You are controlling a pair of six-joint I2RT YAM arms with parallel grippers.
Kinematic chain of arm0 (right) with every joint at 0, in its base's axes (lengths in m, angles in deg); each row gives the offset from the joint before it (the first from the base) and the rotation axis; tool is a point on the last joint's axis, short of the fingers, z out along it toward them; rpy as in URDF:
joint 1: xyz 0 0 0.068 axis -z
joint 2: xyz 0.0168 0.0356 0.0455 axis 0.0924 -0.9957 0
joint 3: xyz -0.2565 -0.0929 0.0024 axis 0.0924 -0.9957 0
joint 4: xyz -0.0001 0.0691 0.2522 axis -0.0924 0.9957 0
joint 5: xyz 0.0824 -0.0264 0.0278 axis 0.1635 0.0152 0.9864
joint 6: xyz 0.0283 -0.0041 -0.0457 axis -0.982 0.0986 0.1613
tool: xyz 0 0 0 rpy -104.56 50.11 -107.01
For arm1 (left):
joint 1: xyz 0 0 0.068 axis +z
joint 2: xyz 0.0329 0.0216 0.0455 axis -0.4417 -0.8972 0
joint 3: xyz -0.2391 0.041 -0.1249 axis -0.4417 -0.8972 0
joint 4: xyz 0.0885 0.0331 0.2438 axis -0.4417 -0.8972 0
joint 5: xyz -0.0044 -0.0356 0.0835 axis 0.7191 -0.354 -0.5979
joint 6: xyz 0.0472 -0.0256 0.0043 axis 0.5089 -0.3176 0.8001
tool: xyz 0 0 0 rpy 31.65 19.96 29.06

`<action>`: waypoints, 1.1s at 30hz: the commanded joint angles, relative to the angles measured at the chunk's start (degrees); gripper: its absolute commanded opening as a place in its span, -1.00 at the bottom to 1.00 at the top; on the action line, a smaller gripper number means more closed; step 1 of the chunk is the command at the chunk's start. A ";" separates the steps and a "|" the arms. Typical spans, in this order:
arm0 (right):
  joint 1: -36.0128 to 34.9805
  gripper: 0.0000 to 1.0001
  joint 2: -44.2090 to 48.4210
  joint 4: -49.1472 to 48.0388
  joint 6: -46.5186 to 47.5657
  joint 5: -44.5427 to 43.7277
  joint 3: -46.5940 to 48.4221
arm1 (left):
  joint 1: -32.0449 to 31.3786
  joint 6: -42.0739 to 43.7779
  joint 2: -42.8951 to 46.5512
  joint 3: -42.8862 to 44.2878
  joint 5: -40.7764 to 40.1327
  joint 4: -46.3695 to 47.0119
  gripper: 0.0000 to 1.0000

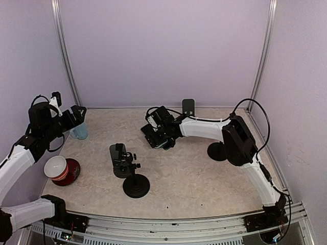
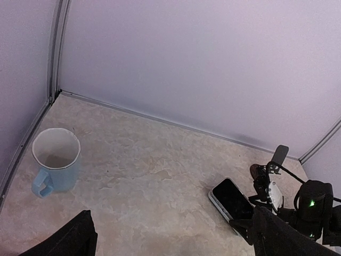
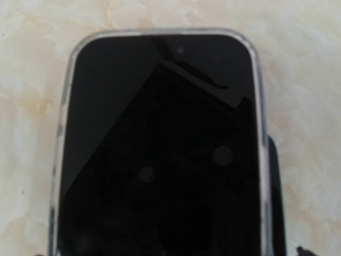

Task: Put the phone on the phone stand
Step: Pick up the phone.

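Note:
The phone lies flat and face up on the table, with a black screen and a clear case. My right gripper hovers low over it, open, and something dark shows just beside the phone's right edge. The left wrist view shows the phone partly under that gripper. The black phone stand, with a clamp head on a round base, is nearer the front, left of the phone. My left gripper hangs open at the far left, holding nothing; its fingers frame the bottom of its view.
A light blue mug stands under the left gripper, also in the left wrist view. A red and white cup sits at the left edge. A black round base stands in front of the right forearm and a black upright plate behind it.

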State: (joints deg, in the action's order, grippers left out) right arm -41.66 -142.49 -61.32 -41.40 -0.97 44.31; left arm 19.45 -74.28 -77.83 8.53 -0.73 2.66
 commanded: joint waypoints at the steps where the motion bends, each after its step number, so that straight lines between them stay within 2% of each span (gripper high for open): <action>1: -0.48 1.00 -3.94 3.48 -1.97 -5.33 2.60 | 0.62 0.05 0.65 -0.78 0.32 1.36 0.98; 7: -0.50 0.96 -4.14 3.83 -3.30 -7.60 1.22 | 0.61 0.05 0.65 -0.78 0.35 1.37 0.98; 10: -0.43 0.68 -2.60 2.90 -3.32 -7.30 -1.07 | 0.62 0.04 0.75 -0.78 0.32 1.37 0.98; 14: -0.45 0.16 0.44 1.56 -3.42 -5.13 -4.80 | 0.61 0.05 0.82 -0.78 0.37 1.37 0.98; 18: -0.50 -0.02 5.55 -1.23 -4.04 -2.98 -12.79 | 0.65 0.09 0.91 -0.78 0.34 1.35 0.98; 24: -0.71 -0.15 15.23 -6.00 -6.16 1.11 -27.15 | 0.65 0.04 1.09 -0.78 0.50 1.37 0.98; 33: -3.50 -0.12 31.34 -15.97 -5.74 4.00 -48.60 | 0.61 -0.18 1.09 -0.87 1.00 1.45 0.98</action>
State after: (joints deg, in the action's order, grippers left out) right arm -43.39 -117.46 -73.30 -46.36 0.23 1.54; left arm 19.56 -74.30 -77.37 8.53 -0.53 2.72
